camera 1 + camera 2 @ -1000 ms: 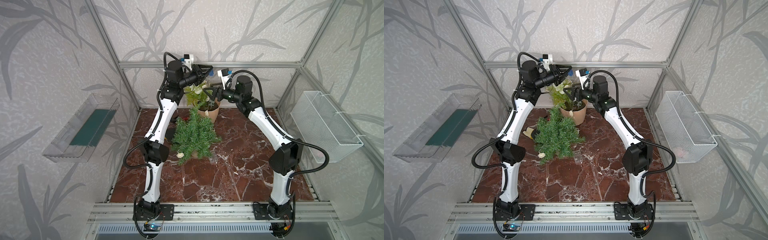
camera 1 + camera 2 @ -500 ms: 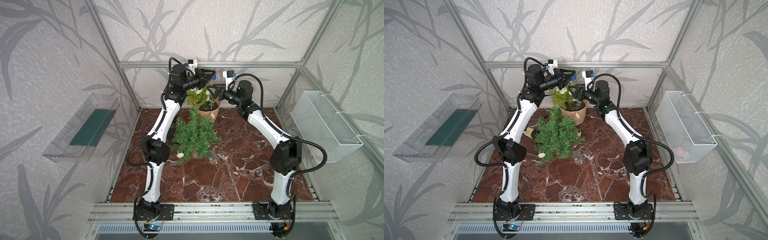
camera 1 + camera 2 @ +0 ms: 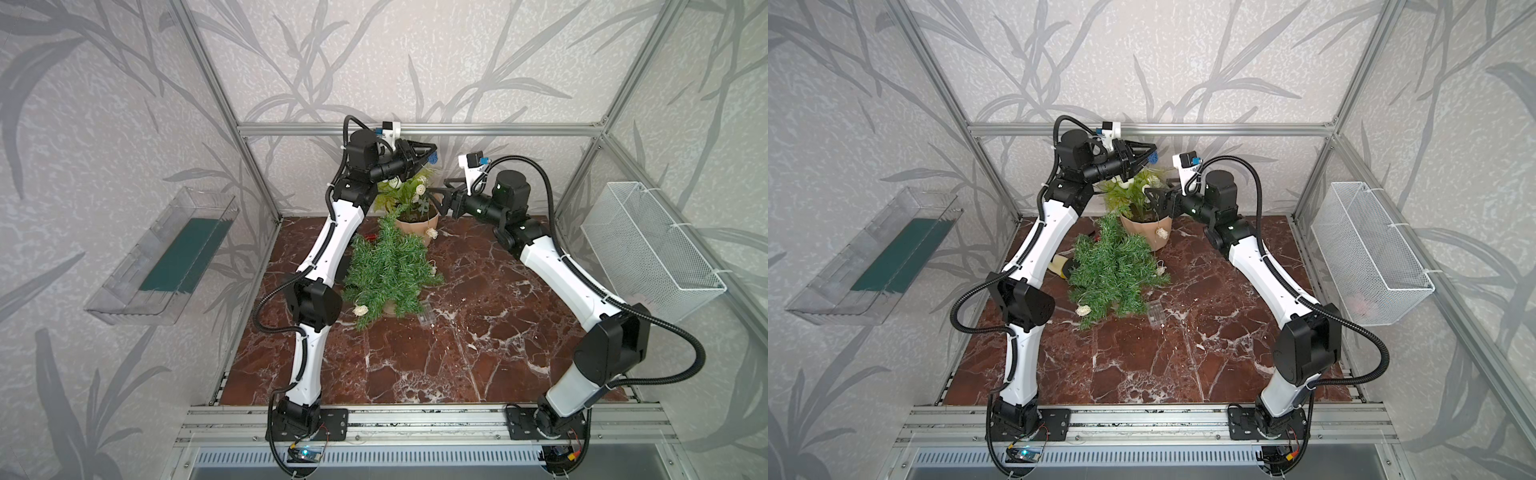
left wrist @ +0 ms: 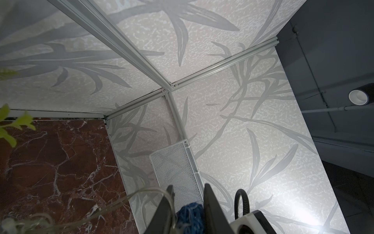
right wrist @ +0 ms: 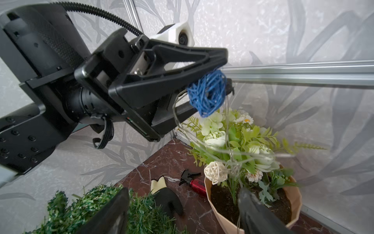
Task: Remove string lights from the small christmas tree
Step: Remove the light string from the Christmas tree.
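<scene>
Now my left pincer [image 5: 222, 66] clamps a blue ball of the string lights [image 5: 207, 94] above the potted plant [image 3: 415, 226]; their wire hangs down through its flowers. My right pincer [image 5: 183, 194] gapes wide beside the pot, near the small christmas tree [image 3: 388, 266].

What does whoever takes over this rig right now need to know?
Left tool shut on a blue ball of the string lights, high above the potted plant.
Right tool open, empty, next to the plant.
They drape from the blue ball over the plant; one cream ball hangs at the pot rim.
Another cream ball sits low on the small christmas tree; the clear box lies on the table beside it.
Done: one end lifted. Left: free the rest from tree and plant.
</scene>
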